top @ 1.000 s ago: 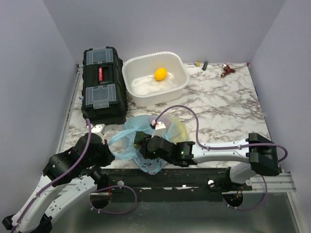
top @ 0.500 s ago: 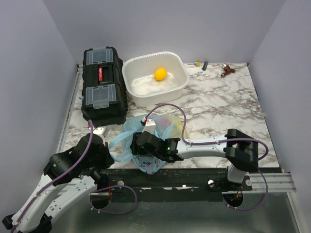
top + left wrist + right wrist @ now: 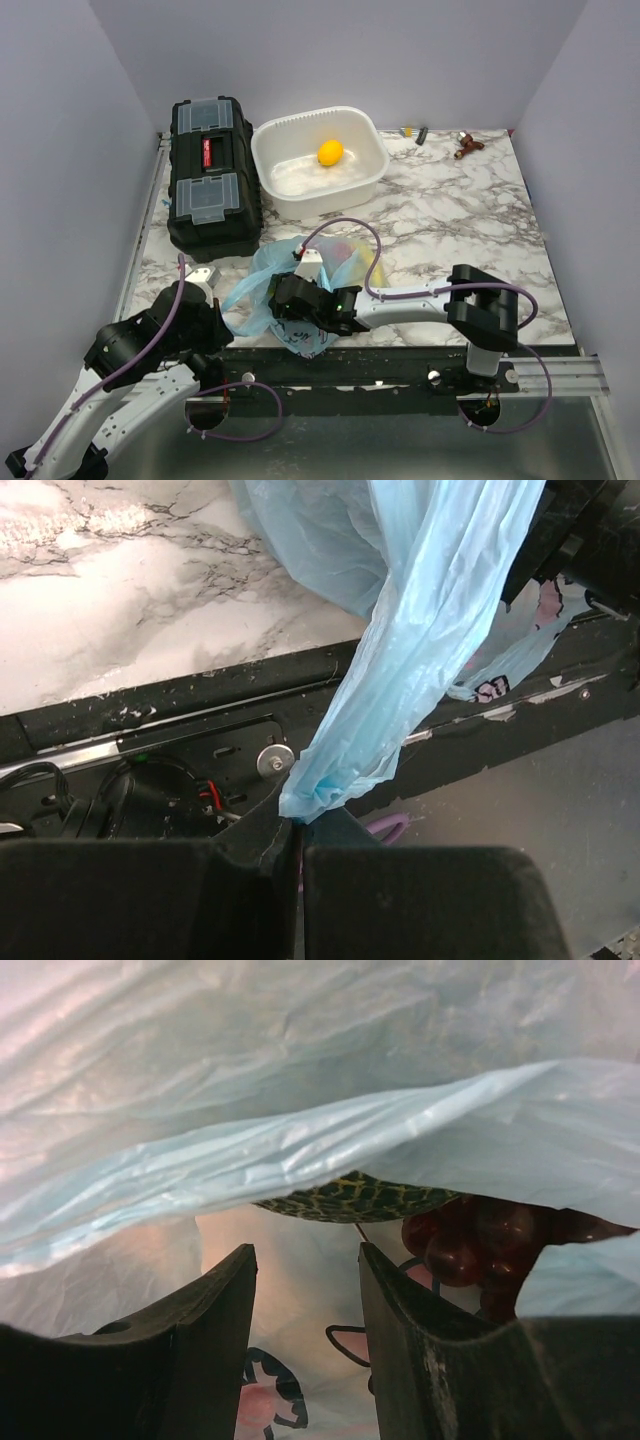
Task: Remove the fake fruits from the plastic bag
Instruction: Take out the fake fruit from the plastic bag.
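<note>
Your left gripper (image 3: 298, 826) pinches a twisted strip of the thin light-blue plastic bag (image 3: 420, 600). Your right gripper (image 3: 306, 1290), jaws parted and empty, faces the green netted melon inside.

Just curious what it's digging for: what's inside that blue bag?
Inside the plastic bag a green netted melon and a dark grape bunch show; something yellow shows through the film. Crumpled plastic hides the rest.

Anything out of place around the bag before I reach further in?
Yes: part of the plastic bag droops past the table edge onto the black frame, its handle stretched taut in the left gripper. Fruit might slide off there.
</note>
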